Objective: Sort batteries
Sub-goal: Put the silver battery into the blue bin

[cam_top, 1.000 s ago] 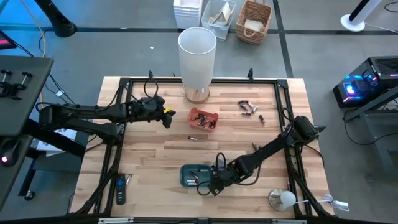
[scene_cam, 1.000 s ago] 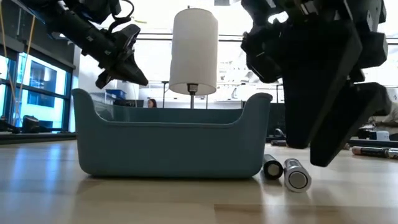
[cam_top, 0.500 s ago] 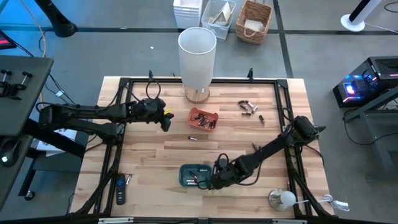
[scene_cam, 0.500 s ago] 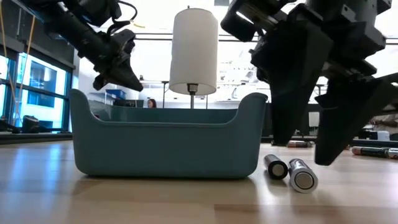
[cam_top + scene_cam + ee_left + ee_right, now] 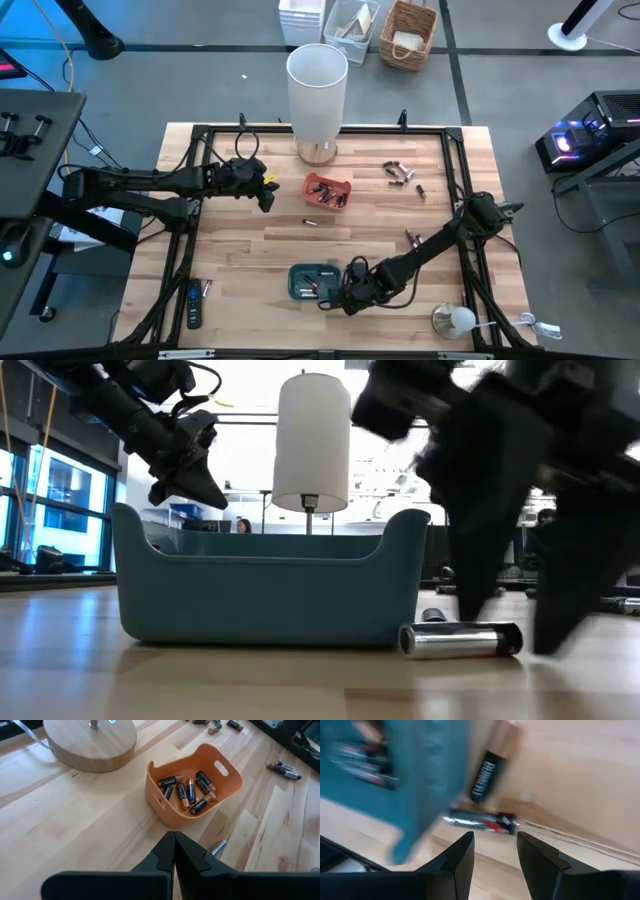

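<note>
Right gripper [image 5: 495, 851] poised over batteries beside the blue tray [image 5: 305, 272].

At the near middle of the table [image 5: 250, 240], the right gripper's jaws are seen parted and empty, just above a silver battery [image 5: 481, 821] lying on the wood against the tray's right end, with a copper-tipped battery [image 5: 492, 764] just beyond it. More batteries are seen inside the blue tray. The left gripper [image 5: 174, 851] is held with jaws pressed together, empty, above the table left of the orange tray [image 5: 192, 792], where dark and copper batteries [image 5: 189, 794] are piled. A loose cluster [image 5: 402, 176] is spotted at the far right, near the lamp [image 5: 317, 95].
</note>
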Available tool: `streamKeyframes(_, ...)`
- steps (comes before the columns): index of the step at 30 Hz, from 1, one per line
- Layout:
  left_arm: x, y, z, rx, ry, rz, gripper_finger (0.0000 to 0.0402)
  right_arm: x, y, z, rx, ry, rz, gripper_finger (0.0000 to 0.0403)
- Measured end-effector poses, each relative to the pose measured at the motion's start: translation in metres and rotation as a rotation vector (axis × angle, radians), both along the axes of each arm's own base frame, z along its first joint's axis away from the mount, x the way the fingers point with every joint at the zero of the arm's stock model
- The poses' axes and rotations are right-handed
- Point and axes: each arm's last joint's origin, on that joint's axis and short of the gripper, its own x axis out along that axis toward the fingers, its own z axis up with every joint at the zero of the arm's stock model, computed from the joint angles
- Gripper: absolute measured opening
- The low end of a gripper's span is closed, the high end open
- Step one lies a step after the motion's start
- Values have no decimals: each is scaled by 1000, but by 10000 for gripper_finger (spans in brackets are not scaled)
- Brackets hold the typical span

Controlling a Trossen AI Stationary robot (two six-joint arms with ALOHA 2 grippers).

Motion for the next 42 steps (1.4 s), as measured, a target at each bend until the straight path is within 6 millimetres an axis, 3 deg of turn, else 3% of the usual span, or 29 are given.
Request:
streamKeyframes(8, 0, 0, 0, 0, 1, 0, 0, 6, 0, 22, -99, 46, 51, 144)
streamKeyframes(17, 1, -4, 0, -28, -6, -38, 0, 18, 5, 28, -270, -190, 427, 138)
streamKeyframes(19, 2, -8, 0, -37, -7, -64, 0, 21, 8, 31, -276, -248, 523, 112)
streamKeyframes(22, 3, -14, 0, -50, -12, -78, 0, 23, 12, 33, -260, -314, 642, 34)
streamKeyframes(24, 4, -18, 0, -63, -15, -84, 0, 24, 15, 33, -268, -359, 733, 13)
streamKeyframes(34, 4, -29, -1, -66, -6, -124, 0, 42, 27, 6, -550, -625, 1153, 2)
streamKeyframes(42, 4, -32, -2, -48, 7, -118, 0, 40, 16, -9, -721, -447, 1109, 1)
